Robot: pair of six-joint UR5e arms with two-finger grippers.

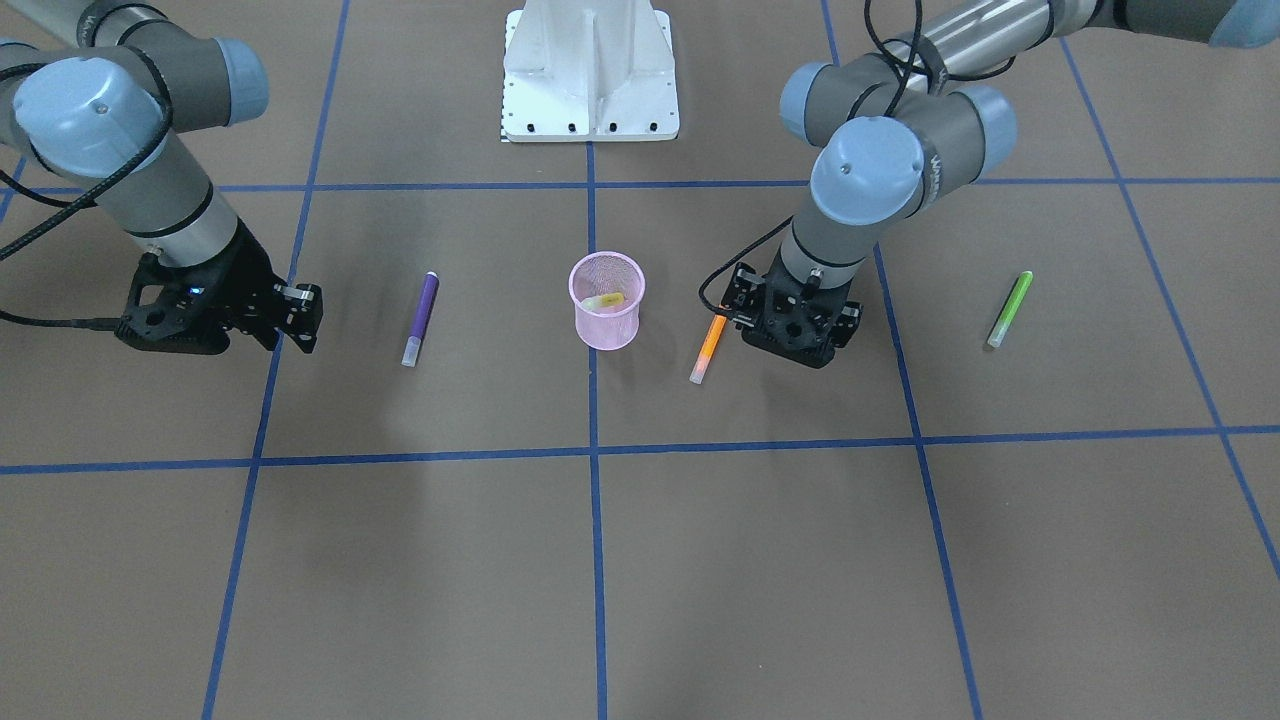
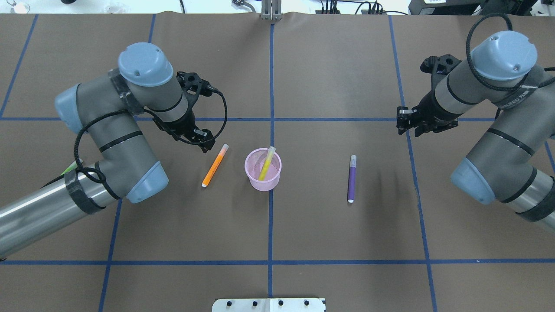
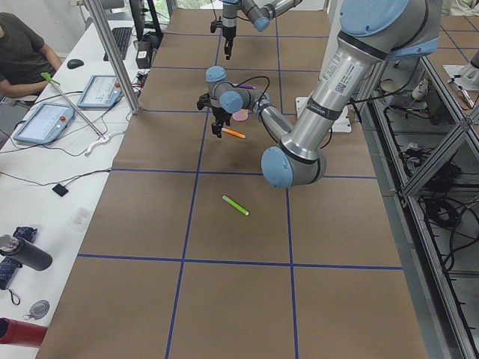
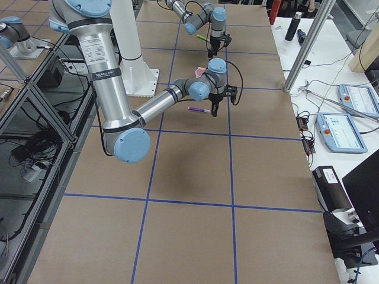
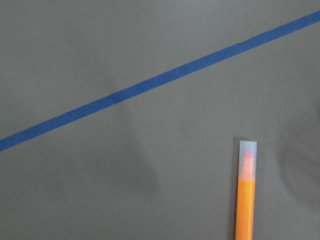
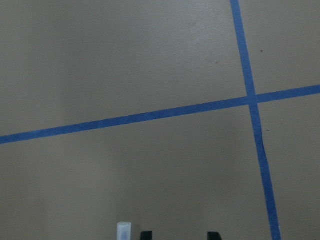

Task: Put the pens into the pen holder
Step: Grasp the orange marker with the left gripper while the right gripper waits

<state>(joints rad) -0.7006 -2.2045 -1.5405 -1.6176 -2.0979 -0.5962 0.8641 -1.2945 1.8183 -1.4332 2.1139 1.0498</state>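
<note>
Desk: brown sheet crossed by blue tape lines
Pen holder: upright at mid-desk on the centre tape line, between both arms
Yellow pen: already inside holder, leaning on far rim
Orange pen: flat on desk just beside holder on robot's left, pale cap end nearest left jaws
Purple pen: flat on desk on robot's right, between holder and right jaws, apart from both
Green pen: flat on desk, well out on robot's left, beyond left arm
Left jaws: low over desk by cap end of orange pen, no contact visible; released or clenched, cannot tell
Right jaws: parted and empty, going by right wrist view; hovering outboard of purple pen
Progress: one of four in, three to go, by judgement
Step in hand: probably left arm lining up on orange pen
Doing it well: shift from cap toward middle of barrel; keep wrist angle as it is to close across the barrel, not along it; descend to straddle it close to desk; clamp firmly, slim round barrel likely to roll
Drop-off: lift clear, tip pen upright, release over open side of holder's mouth, away from yellow pen
Risk: light mesh cup easily nudged over by a low pass
</note>
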